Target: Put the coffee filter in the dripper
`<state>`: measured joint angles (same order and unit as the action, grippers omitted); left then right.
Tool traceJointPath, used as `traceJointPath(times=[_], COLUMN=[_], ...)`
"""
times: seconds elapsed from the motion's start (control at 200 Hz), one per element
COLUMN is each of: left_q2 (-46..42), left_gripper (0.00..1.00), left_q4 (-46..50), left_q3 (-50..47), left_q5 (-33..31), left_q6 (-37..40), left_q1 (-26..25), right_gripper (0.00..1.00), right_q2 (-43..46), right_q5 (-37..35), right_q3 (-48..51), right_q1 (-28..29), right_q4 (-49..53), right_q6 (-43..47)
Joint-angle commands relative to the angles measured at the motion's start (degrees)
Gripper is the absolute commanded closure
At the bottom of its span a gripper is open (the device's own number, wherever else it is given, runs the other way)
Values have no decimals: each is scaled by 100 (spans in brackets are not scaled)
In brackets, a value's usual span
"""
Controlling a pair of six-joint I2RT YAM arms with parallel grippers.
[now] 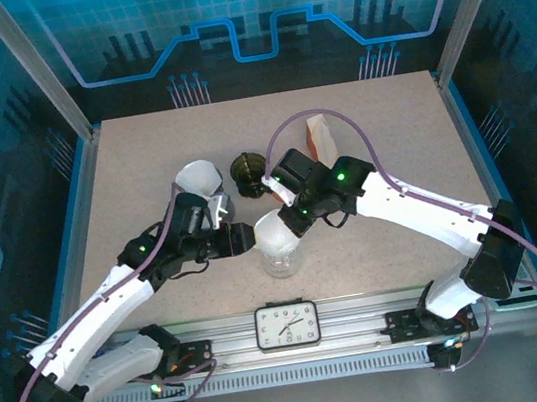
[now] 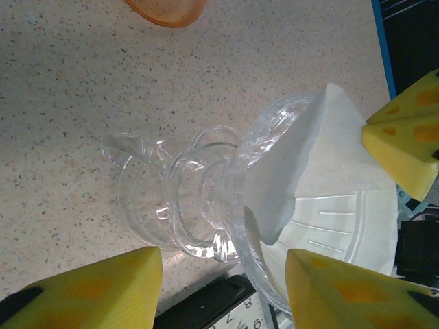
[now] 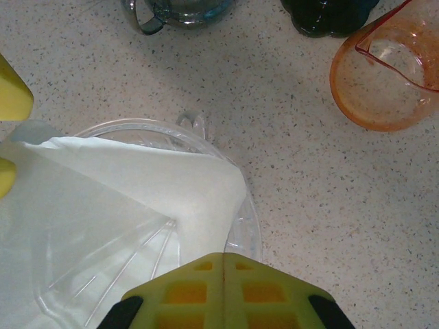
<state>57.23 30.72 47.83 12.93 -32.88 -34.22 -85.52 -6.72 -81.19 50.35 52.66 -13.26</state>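
At mid-surface [image 1: 141, 159], coffee filter [image 3: 137, 185] sits in dripper [image 2: 199, 199]; right end effector [image 3: 223, 264] pinches its edge, left end effector [image 2: 221, 257] spread open alongside.

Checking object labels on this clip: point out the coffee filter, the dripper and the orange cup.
coffee filter [image 3: 137, 185], right wrist view, middle of the white paper.
dripper [image 3: 248, 229], right wrist view, clear rim beside the paper.
orange cup [image 3: 374, 122], right wrist view, near wall.

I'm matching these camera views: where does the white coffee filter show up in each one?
Top external: coffee filter at centre, between the two arms.
Left wrist: coffee filter right of centre, toward the right edge.
Right wrist: coffee filter lower left, reaching the centre.
Shared landmark: the clear dripper beneath it.
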Motion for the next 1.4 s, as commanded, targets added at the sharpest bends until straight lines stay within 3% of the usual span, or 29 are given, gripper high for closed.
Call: traceJointPath(times=[0.0, 0.25, 0.445, 0.545, 0.981, 1.391], left_q2=[42, 59, 53, 47, 47, 34], left_gripper=[51, 52, 51, 50, 47, 47], left_q4=[61, 101, 75, 66, 57, 4], left_q3=[-102, -203, -200, -213, -212, -260], left_q5=[82, 78, 70, 69, 78, 114], left_q6=[80, 111, 100, 90, 89, 45], left_q1=[55, 71, 71, 70, 88, 86], right_gripper=[96, 92, 49, 41, 34, 34], right_q2=[-55, -62, 26, -82, -784, -1077], right_q5=[-66, -86, -290, -196, 89, -7], right_q3=[31, 25, -101, -147, -233, 59], right_q1=[86, 89, 107, 102, 115, 133], right_q4=[77, 52, 7, 14, 90, -119], right_q6=[-37, -72, -107, -91, -15, -27])
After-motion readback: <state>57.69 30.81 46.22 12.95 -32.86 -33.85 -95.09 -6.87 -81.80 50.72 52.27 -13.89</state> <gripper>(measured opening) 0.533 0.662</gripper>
